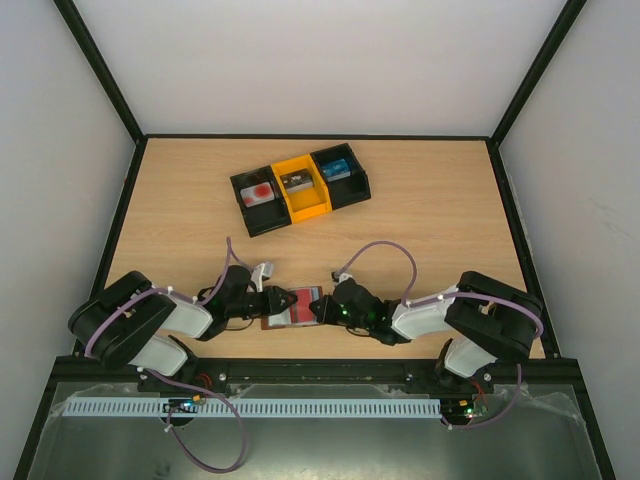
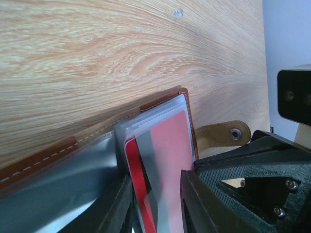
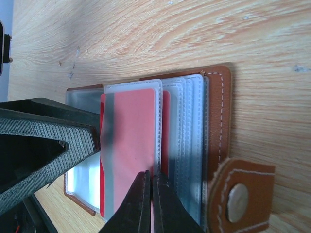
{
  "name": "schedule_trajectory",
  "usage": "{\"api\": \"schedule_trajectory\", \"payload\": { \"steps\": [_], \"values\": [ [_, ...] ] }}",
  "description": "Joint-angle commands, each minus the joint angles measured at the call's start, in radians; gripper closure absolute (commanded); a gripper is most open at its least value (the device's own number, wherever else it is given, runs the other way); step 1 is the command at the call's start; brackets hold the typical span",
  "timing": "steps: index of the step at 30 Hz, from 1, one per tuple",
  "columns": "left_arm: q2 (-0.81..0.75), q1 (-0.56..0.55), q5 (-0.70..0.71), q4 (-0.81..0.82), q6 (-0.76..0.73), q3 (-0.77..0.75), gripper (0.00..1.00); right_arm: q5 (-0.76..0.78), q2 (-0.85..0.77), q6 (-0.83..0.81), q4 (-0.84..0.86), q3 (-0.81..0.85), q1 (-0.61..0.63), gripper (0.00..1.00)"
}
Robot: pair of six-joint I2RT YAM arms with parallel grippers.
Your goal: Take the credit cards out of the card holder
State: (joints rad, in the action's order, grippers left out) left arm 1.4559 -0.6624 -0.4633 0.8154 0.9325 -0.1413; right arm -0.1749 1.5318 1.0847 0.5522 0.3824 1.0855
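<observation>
Two claws meet over the card holder (image 1: 290,308), lying open on the bench (image 1: 420,220).
The right claw (image 3: 151,194) is shut at the edge of the red card (image 3: 131,145), perhaps pinching it; the left claw (image 2: 155,208), narrowly parted, straddles the sleeve. Pull straight along the pocket, holder pinned.

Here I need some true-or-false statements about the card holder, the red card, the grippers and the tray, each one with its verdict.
1. The card holder lies open on the table, between the left gripper and the right gripper. True.
2. The red card is fully out of the card holder. False: it sits inside a clear sleeve.
3. The right gripper's fingers stand wide apart. False: they are closed together.
4. The tray has a yellow middle compartment. True.
</observation>
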Motion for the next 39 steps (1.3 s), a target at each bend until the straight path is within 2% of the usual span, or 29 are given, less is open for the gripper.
{"api": "schedule_trajectory", "payload": {
  "steps": [1, 11, 17, 22, 29, 33, 37, 39],
  "values": [
    [-0.006, -0.003, -0.031, -0.018, -0.006, -0.01, 0.73, 0.01, 0.029, 0.011, 0.019, -0.029, 0.001, 0.98],
    [-0.042, 0.004, -0.023, -0.082, -0.026, -0.017, 0.97, 0.023, 0.039, 0.031, 0.041, -0.057, 0.002, 0.98],
    [-0.026, 0.03, -0.055, -0.076, -0.031, -0.009, 0.97, 0.025, 0.045, 0.047, 0.056, -0.072, 0.001, 0.98],
    [-0.01, 0.048, -0.094, -0.053, -0.03, -0.005, 0.91, 0.02, 0.048, 0.051, 0.069, -0.079, 0.001, 0.98],
    [0.012, 0.054, -0.148, 0.028, -0.002, 0.01, 0.97, 0.032, 0.042, 0.055, 0.067, -0.088, 0.001, 0.98],
    [0.003, 0.067, -0.149, 0.011, -0.007, 0.012, 0.86, 0.032, 0.05, 0.056, 0.07, -0.086, 0.001, 0.98],
    [0.002, 0.069, -0.151, 0.043, -0.001, 0.029, 0.96, 0.03, 0.057, 0.054, 0.071, -0.087, 0.001, 0.98],
    [0.011, 0.069, -0.153, 0.057, 0.002, 0.032, 0.97, 0.032, 0.054, 0.056, 0.073, -0.091, 0.001, 0.98]
  ]
}}
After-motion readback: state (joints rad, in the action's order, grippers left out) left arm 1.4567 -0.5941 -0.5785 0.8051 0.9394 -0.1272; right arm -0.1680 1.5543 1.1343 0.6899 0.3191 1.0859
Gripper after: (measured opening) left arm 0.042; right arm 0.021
